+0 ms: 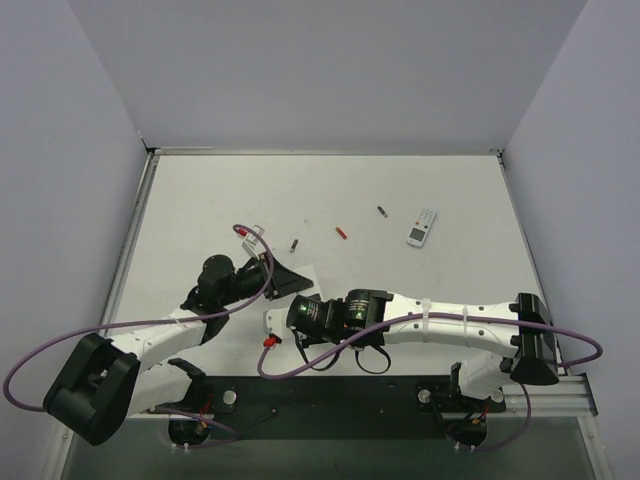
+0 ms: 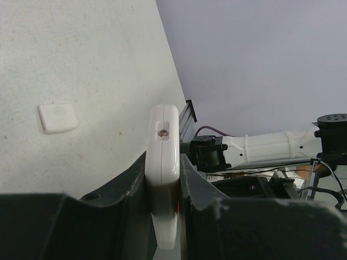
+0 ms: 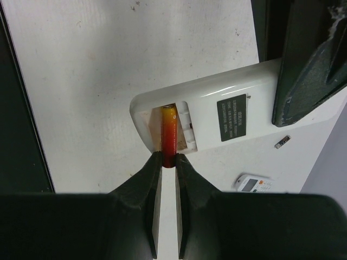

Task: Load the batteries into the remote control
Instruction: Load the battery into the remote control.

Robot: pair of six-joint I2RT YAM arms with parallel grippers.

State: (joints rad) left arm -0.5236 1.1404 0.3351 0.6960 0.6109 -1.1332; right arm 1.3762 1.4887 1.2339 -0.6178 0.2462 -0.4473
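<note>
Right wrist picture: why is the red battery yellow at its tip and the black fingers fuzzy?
Right wrist: the battery's wrapper is yellow at its end; the fingers sit too close to the lens. Left wrist: fingers also soft around the remote control.

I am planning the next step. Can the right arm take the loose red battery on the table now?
Probably not yet: the right gripper is shut on the other battery, its tip in the remote. Nothing else seems to block the way to the loose battery.
</note>
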